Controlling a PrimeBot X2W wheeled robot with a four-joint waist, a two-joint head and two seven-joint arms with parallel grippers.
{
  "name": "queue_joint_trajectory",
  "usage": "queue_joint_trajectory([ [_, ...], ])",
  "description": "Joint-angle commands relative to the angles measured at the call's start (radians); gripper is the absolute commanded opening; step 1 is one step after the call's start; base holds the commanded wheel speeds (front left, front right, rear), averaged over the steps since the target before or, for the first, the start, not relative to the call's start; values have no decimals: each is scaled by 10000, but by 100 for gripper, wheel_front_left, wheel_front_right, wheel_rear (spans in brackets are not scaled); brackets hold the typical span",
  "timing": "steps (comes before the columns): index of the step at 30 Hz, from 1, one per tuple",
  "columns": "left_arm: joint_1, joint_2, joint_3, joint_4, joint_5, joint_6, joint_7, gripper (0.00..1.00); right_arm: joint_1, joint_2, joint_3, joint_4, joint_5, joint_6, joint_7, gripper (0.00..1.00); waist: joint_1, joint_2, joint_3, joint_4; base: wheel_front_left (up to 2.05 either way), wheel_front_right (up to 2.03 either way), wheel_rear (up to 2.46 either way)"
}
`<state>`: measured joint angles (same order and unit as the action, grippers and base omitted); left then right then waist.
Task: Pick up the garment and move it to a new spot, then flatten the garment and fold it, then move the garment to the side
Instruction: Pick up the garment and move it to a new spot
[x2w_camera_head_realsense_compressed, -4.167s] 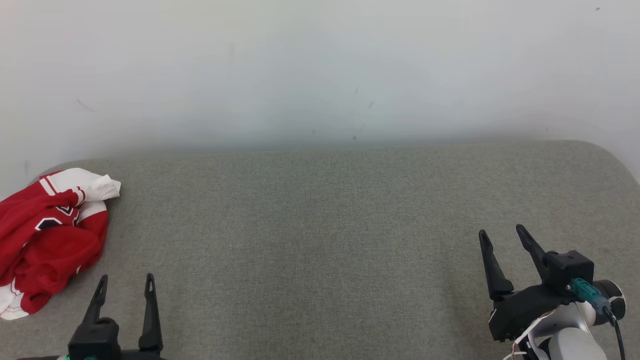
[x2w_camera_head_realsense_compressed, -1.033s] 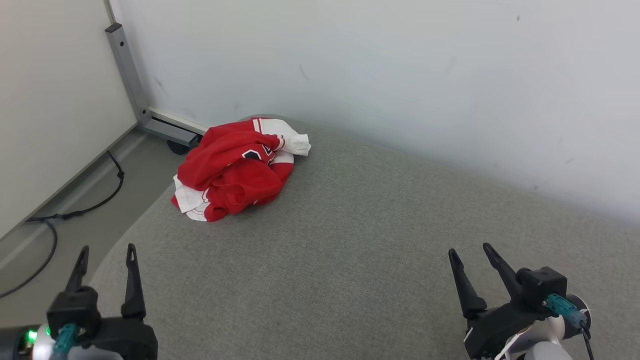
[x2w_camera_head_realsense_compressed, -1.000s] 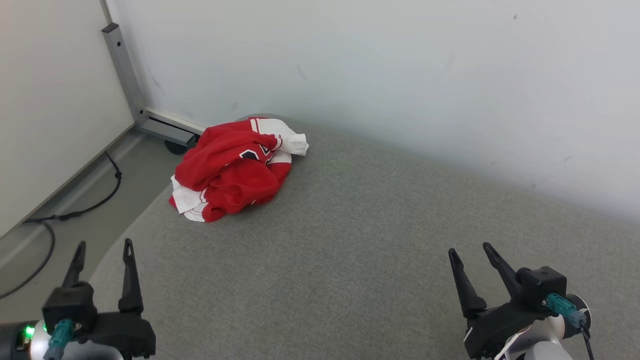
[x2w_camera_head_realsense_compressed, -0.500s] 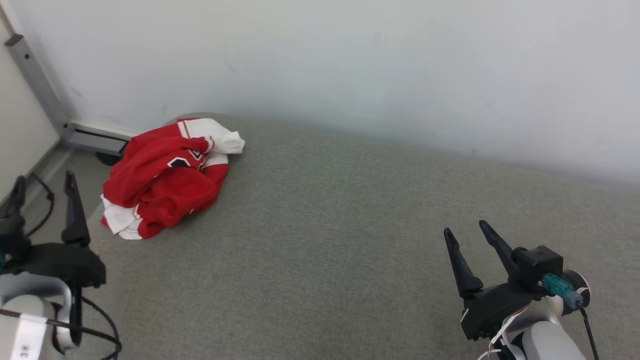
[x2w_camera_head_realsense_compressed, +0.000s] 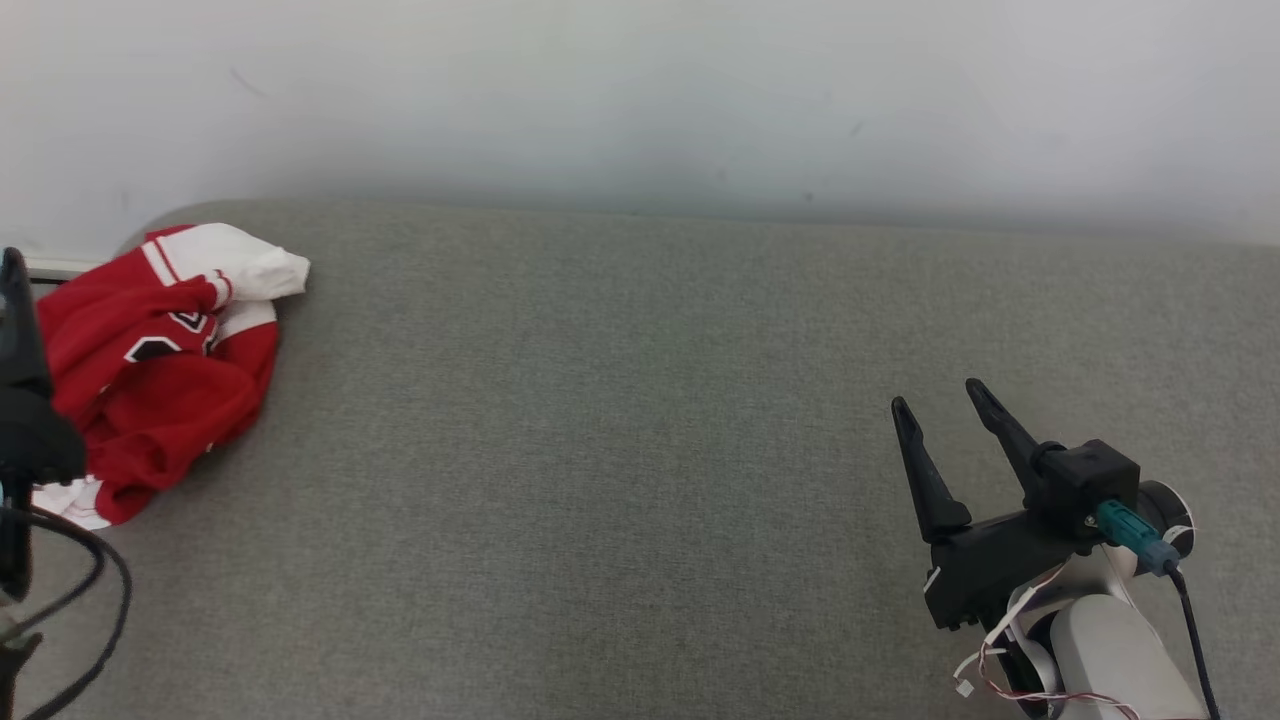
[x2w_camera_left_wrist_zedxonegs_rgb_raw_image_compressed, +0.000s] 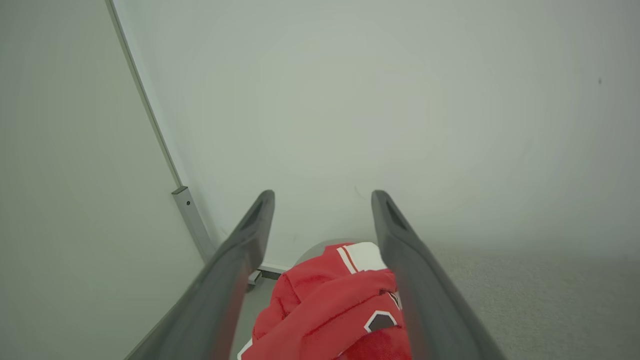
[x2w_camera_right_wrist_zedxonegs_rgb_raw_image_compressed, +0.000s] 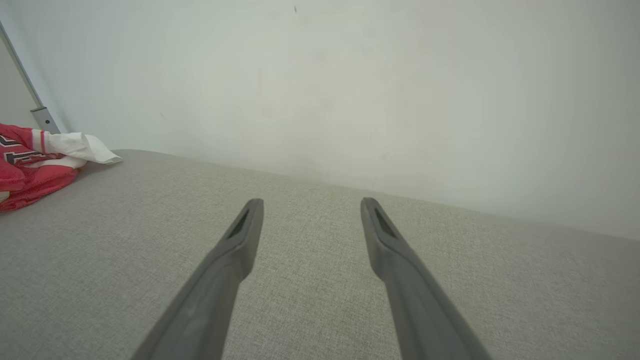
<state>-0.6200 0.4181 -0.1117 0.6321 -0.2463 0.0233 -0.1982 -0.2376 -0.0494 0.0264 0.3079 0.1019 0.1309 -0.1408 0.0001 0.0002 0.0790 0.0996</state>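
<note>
The garment (x2w_camera_head_realsense_compressed: 150, 380) is a crumpled red and white jersey lying at the far left end of the grey padded surface (x2w_camera_head_realsense_compressed: 640, 450). My left gripper (x2w_camera_left_wrist_zedxonegs_rgb_raw_image_compressed: 322, 196) is open and points over it, the red cloth (x2w_camera_left_wrist_zedxonegs_rgb_raw_image_compressed: 325, 310) showing low between its fingers, apart from them. In the head view one of its fingers (x2w_camera_head_realsense_compressed: 14, 320) stands at the left edge, just in front of the garment. My right gripper (x2w_camera_head_realsense_compressed: 938, 397) hovers open and empty over the right part of the surface. From the right wrist, that gripper (x2w_camera_right_wrist_zedxonegs_rgb_raw_image_compressed: 311, 202) faces the wall, and the garment (x2w_camera_right_wrist_zedxonegs_rgb_raw_image_compressed: 35, 160) lies far to its left.
A pale wall (x2w_camera_head_realsense_compressed: 640, 90) runs right behind the surface. A grey metal post (x2w_camera_left_wrist_zedxonegs_rgb_raw_image_compressed: 192, 225) and a partition stand beyond the surface's rounded left end. A dark cable (x2w_camera_head_realsense_compressed: 70, 600) loops from my left arm at the lower left.
The camera has swung back to the right, so the garment now sits at the picture's left edge. My left gripper has risen and come up close beside the garment. The right gripper has moved level, at nearly the same height.
</note>
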Motion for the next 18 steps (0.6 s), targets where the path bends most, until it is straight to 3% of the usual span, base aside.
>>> queue_joint_trajectory([
  [1,-227,164,20,195,-98,-137,72,100,-154,-44,3,-54,-61,-3,0,100,-1,-2,734,-748,0,0,0],
  [9,-1407,789,156,1782,-800,-1165,624,100,-421,-40,-51,-179,11,-3,-93,100,-1,-2,1560,-1435,0,0,0],
  [18,-2586,1348,-347,2846,-1456,-1521,2014,100,-653,-128,-58,-324,-36,-3,-87,100,-1,-2,2247,-1767,0,0,0],
])
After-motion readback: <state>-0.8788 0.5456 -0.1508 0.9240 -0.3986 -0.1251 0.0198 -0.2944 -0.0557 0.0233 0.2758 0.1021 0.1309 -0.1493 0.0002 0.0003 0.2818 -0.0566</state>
